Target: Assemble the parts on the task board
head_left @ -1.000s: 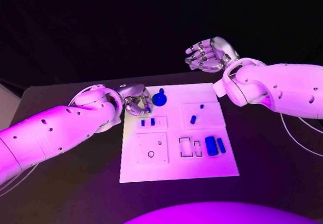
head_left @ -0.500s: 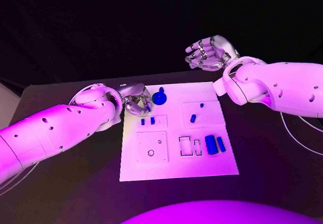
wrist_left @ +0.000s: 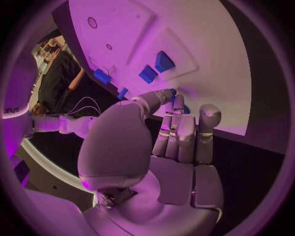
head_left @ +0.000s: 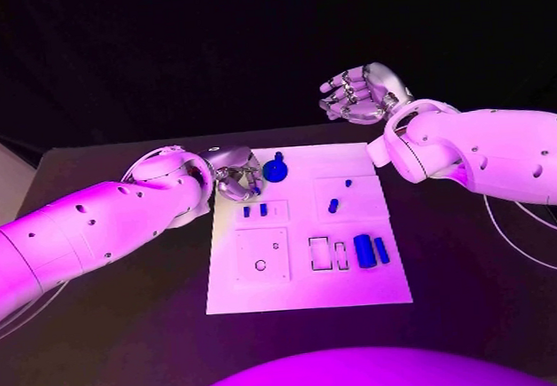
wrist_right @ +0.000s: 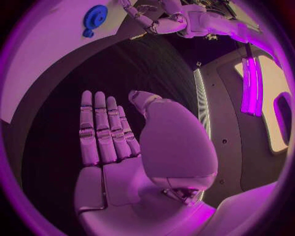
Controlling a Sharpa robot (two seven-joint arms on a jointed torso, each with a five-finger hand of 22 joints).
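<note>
At the table's (head_left: 122, 328) centre lies the white task board (head_left: 308, 289), and the left hand (head_left: 235, 174) sits at its ten o'clock corner, fingers curled beside the round blue gear (head_left: 274, 168); whether it actually grips the gear I cannot tell. In the left wrist view the left hand's fingertips (wrist_left: 169, 94) reach the board's edge near a small blue piece. The gear lies at about eleven o'clock on the board. Two small blue pegs (head_left: 254, 210) stand just below it, two more blue pieces (head_left: 339, 197) sit toward one o'clock, and two blue blocks (head_left: 370, 251) lie side by side at about four o'clock. The right hand (head_left: 361, 93) is raised beyond the board's one o'clock corner, released, its fingers part bent and holding nothing, well apart from the parts
</note>
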